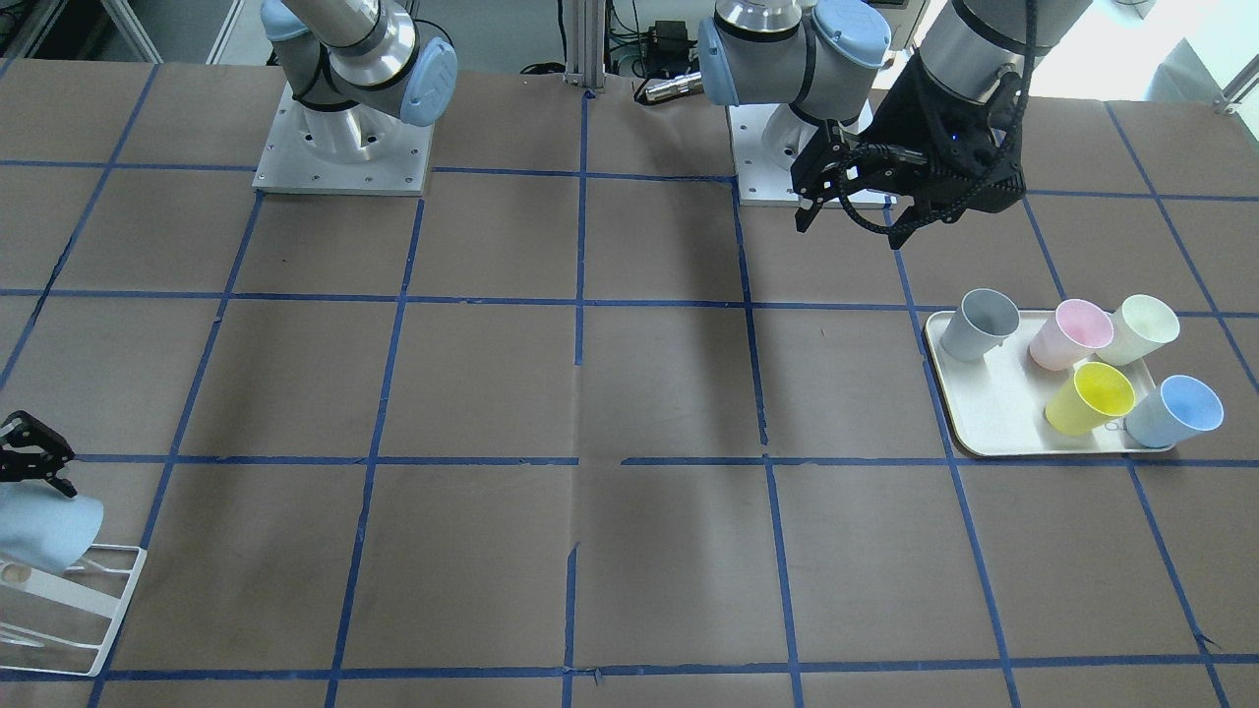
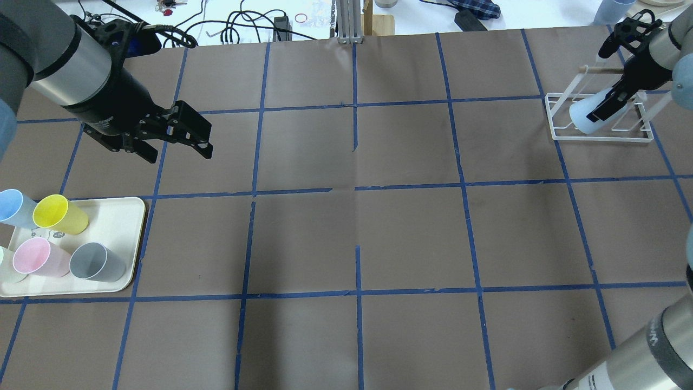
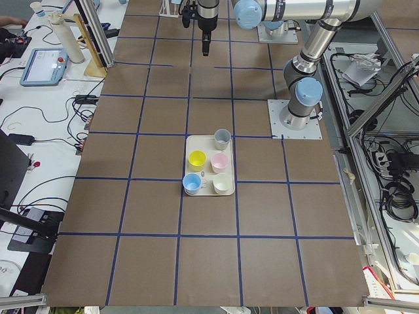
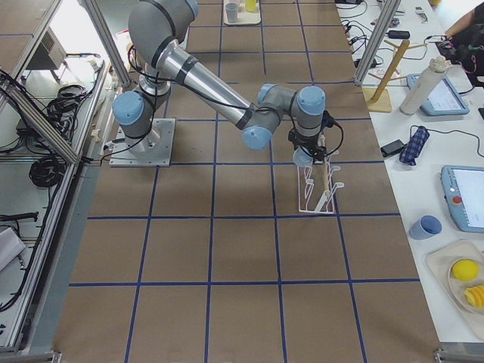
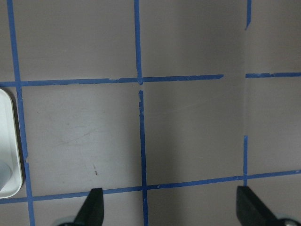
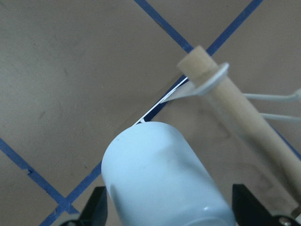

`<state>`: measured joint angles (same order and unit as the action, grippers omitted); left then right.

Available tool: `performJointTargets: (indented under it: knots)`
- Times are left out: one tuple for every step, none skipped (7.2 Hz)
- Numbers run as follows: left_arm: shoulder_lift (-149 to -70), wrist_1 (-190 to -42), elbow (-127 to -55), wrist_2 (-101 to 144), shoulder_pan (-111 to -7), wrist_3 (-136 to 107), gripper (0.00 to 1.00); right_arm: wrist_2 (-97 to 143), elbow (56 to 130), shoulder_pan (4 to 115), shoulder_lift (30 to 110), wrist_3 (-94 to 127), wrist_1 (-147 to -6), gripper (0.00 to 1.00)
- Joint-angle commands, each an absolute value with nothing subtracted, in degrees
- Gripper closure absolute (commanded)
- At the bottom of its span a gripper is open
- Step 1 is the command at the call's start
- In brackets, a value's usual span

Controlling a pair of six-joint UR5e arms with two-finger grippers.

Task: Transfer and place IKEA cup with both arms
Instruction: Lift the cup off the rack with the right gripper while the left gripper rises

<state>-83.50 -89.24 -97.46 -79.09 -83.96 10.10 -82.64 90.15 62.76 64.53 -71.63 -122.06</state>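
Pale blue plastic tumbler [image 2: 580, 116], pinched by right claw [image 6: 169, 207], upper right overhead: seat squarely on white wire rack [image 2: 601, 140] before releasing. Left claw [image 2: 178, 151] spread.

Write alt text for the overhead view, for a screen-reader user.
At top right, the right claw holds a pale blue cup tilted over a white wire rack. At left, the left claw hangs open above the taped brown table, near a tray holding a second blue cup, a yellow cup, a pink cup and a grey cup.
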Motion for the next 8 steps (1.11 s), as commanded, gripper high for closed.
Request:
performJointTargets:
  knots:
    - [-83.32, -89.21, -99.57, -74.81, -83.93, 11.16, 0.0, -83.32, 90.09, 62.75, 64.6, -72.07, -121.47, 0.03]
    - [-83.32, -89.21, -99.93, -71.66, -83.94, 11.16, 0.0, -83.49, 90.09, 62.75, 64.51, -75.38, -121.29, 0.02]
    - [-83.58, -89.21, -100.02, -69.72, -83.94, 11.16, 0.0, -83.5, 90.09, 62.75, 64.6, -78.89, -121.29, 0.02]
    - [-83.58, -89.21, -100.02, -69.09, -83.85, 11.16, 0.0, -83.5, 90.09, 62.75, 64.6, -80.49, -121.29, 0.02]
    - [-83.32, -89.91, -100.11, -65.34, -83.85, 11.16, 0.0, -83.41, 90.09, 62.75, 64.51, -81.46, -121.29, 0.04]
    - [-83.41, -90.09, -100.54, -63.48, -82.89, 11.77, 0.0, -83.41, 90.09, 62.75, 64.6, -81.65, -121.29, 0.12]
    - [-83.32, -90.61, -101.5, -59.98, -81.14, 13.08, 0.0, -83.5, 90.09, 62.75, 64.6, -82.87, -121.38, 0.21]
    - [-83.23, -91.92, -102.3, -59.07, -79.82, 14.49, 0.0, -83.5, 90.09, 62.75, 64.6, -83.23, -121.29, 0.28]
